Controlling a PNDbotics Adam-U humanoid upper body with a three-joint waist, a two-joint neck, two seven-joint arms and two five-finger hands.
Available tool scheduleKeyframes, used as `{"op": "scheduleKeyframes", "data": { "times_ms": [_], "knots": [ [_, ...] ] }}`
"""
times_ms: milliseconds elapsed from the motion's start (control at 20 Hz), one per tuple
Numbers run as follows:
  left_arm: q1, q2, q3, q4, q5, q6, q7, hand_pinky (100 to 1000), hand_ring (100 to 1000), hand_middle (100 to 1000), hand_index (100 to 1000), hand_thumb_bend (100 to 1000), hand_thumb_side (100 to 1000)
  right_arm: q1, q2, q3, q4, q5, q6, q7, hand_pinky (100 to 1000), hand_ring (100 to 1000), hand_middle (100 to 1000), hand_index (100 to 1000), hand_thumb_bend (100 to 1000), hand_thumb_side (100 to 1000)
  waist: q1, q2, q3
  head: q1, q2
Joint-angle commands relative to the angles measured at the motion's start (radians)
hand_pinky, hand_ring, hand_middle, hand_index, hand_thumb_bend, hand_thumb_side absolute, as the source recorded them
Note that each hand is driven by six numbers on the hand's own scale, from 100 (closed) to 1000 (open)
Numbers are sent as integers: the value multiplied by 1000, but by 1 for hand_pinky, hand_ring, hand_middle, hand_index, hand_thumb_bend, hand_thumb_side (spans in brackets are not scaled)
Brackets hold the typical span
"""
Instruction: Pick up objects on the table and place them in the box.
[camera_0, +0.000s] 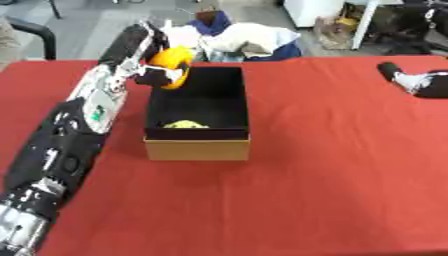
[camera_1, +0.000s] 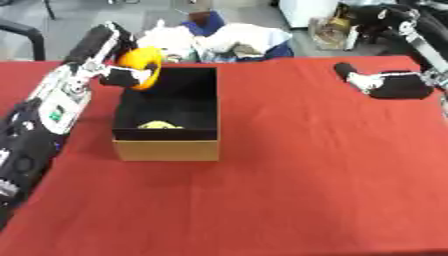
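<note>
A cardboard box (camera_0: 197, 148) with a black inside stands on the red table (camera_0: 332, 165), left of the middle. A small yellow thing (camera_0: 184, 124) lies on the box's floor near its front wall. My left hand (camera_0: 150, 76) is at the box's far left corner, fingers curled round an orange-yellow round object (camera_0: 173, 64) held over the rim. My right hand (camera_1: 378, 82) is raised above the table at the far right, a dark finger pointing left; whether its fingers are curled does not show.
White and blue cloth (camera_0: 249, 40) is piled just beyond the table's far edge, behind the box. A black chair arm (camera_0: 39, 35) stands at the far left. The red cloth stretches bare in front of and right of the box.
</note>
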Motion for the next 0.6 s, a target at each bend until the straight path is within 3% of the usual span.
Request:
{"op": "scheduleKeyframes", "data": {
  "times_ms": [50, 100, 150, 200, 250, 450, 600],
  "knots": [
    [-14, -6, -15, 18, -13, -43, -32, 557, 370, 318, 456, 408, 321, -19, -17, -9, -8, -8, -3, 2, 727, 755, 747, 917, 327, 468, -2, -11, -3, 5, -7],
    [-10, -5, -22, 23, -16, -59, -66, 569, 419, 374, 505, 450, 400, -17, -17, -10, -7, -8, -3, 2, 727, 755, 747, 917, 329, 476, -2, -11, -2, 4, -7],
    [-5, -3, -29, 28, -23, -79, -119, 624, 517, 503, 657, 521, 511, -16, -18, -11, -6, -8, -3, 2, 727, 755, 747, 917, 328, 474, -1, -11, -1, 3, -6],
    [-3, 2, -31, 31, -28, -96, -177, 634, 533, 526, 684, 538, 541, -14, -18, -12, -5, -8, -3, 1, 727, 755, 746, 917, 328, 475, -1, -11, 0, 3, -5],
    [0, 6, -31, 32, -32, -110, -233, 698, 642, 678, 796, 615, 656, -12, -18, -13, -4, -8, -3, 0, 726, 754, 746, 917, 326, 476, 0, -12, 2, 2, -5],
    [11, 41, -11, -7, -18, -132, -379, 770, 756, 805, 859, 715, 718, -4, -18, -16, 0, -8, -3, -1, 726, 754, 746, 917, 320, 480, 1, -16, 12, -3, -1],
    [25, 78, 6, -71, 39, -127, -392, 768, 751, 803, 859, 774, 730, 1, -18, -18, 3, -8, -4, -2, 726, 753, 745, 917, 317, 480, 1, -19, 19, -7, -1]
  ]
}}
